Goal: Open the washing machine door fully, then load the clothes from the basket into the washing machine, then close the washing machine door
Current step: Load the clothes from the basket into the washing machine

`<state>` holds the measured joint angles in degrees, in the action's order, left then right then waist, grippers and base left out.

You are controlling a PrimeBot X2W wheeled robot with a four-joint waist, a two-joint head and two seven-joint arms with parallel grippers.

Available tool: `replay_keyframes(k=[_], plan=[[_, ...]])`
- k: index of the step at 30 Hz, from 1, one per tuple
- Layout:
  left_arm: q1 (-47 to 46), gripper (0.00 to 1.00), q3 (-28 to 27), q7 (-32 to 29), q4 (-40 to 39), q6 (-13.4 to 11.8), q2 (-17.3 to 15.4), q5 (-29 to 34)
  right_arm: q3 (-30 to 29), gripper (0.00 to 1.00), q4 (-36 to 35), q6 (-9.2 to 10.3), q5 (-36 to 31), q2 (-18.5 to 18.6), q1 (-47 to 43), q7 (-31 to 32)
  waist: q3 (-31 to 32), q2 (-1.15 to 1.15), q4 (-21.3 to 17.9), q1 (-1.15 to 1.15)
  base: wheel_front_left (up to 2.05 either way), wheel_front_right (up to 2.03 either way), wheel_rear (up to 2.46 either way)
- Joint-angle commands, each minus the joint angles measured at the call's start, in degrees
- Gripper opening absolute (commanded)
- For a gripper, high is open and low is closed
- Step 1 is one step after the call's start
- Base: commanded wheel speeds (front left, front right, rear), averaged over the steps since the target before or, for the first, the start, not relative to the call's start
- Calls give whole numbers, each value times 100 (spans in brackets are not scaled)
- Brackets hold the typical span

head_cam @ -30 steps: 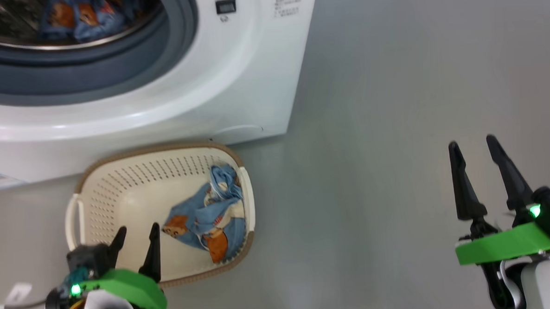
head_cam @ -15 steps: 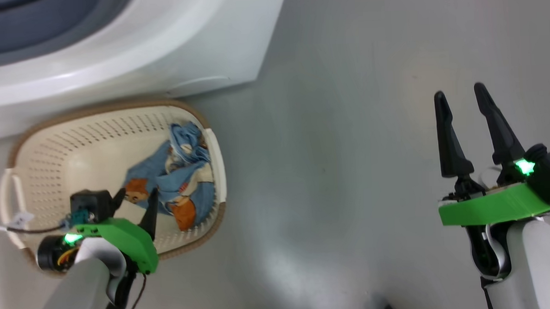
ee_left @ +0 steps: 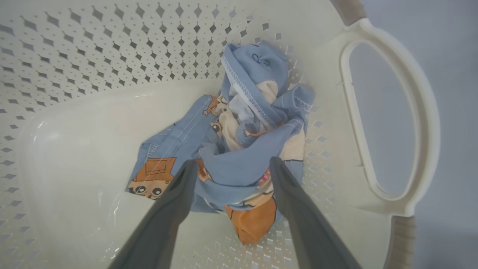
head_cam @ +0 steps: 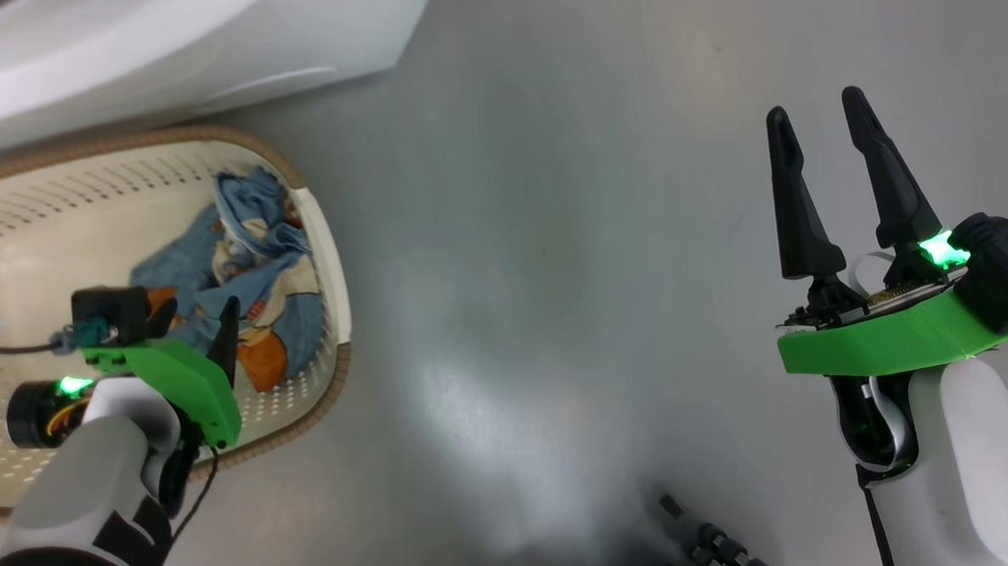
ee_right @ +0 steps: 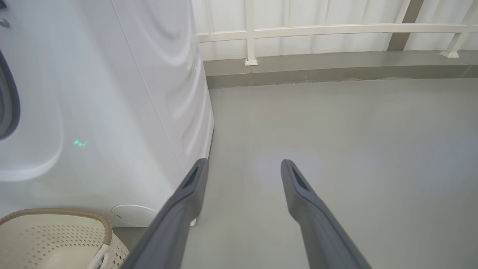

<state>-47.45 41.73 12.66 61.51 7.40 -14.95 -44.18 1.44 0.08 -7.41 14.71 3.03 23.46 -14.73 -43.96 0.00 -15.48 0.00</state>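
- The clothes lay bunched against the right wall of the basket.
- The left gripper hung over them, jaws spread, tips seemingly just short of the fabric.
- The right gripper stood well right of the basket, jaws apart, empty.
- The washing machine stood just behind the basket.

The basket is cut off at left.

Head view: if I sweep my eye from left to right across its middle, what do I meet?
The basket → clothes lying at its right end → bare grey floor → right pincer, open and holding nothing.
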Motion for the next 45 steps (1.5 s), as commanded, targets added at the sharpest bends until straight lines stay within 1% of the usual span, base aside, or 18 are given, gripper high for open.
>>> replay_keyframes(k=[1, 8, 14, 21, 22, 24, 32, 38, 41, 45], plan=[[-48, 100, 8, -31, -6, 9, -206, -129, 142, 100, -151, -8, 66, -13, -63, -27, -233, 0, -161, 0, 0, 0, 0], [-286, 100, 547, -131, -61, 9, -341, -696, 195, 100, -180, -8, 45, -14, -17, -27, -435, 0, -210, 0, 0, 0, 0], [-408, 100, 851, -67, 13, 9, -424, -1009, 247, 100, -238, -8, 20, -14, -52, -27, -486, 0, -273, 0, 0, 0, 0], [-566, 100, 1186, -20, 92, 9, -444, -1417, 319, 100, -334, -8, -101, -14, -167, -27, -511, 0, -342, 0, 0, 0, 0], [-581, 71, 1231, -16, 93, 9, -443, -1476, 317, 100, -344, -8, -117, -14, -184, -27, -507, 0, -343, 0, 0, 0, 0], [-606, 0, 1325, -6, 93, 9, -439, -1584, 306, 100, -357, -8, -152, -15, -215, -27, -490, 0, -339, 0, 0, 0, 0], [-567, 0, 1559, 105, 25, 9, -357, -2095, 260, 100, -335, -8, -265, -15, -242, -27, -257, 0, -190, 0, 0, 0, 0], [-369, 0, 1576, 221, -107, 9, -319, -2344, 258, 100, -238, -8, -293, -15, -258, -27, 140, 0, 39, 0, 0, 0, 0], [-259, 0, 1306, 230, -234, 9, -358, -2264, 259, 100, -164, -8, -291, 15, -300, -27, 408, 0, 187, 0, 0, 0, 0], [101, 0, 742, 232, -475, 9, -390, -1922, 263, 100, -60, -8, -281, 79, -410, -27, 807, 0, 364, 0, 0, 0, 0]])
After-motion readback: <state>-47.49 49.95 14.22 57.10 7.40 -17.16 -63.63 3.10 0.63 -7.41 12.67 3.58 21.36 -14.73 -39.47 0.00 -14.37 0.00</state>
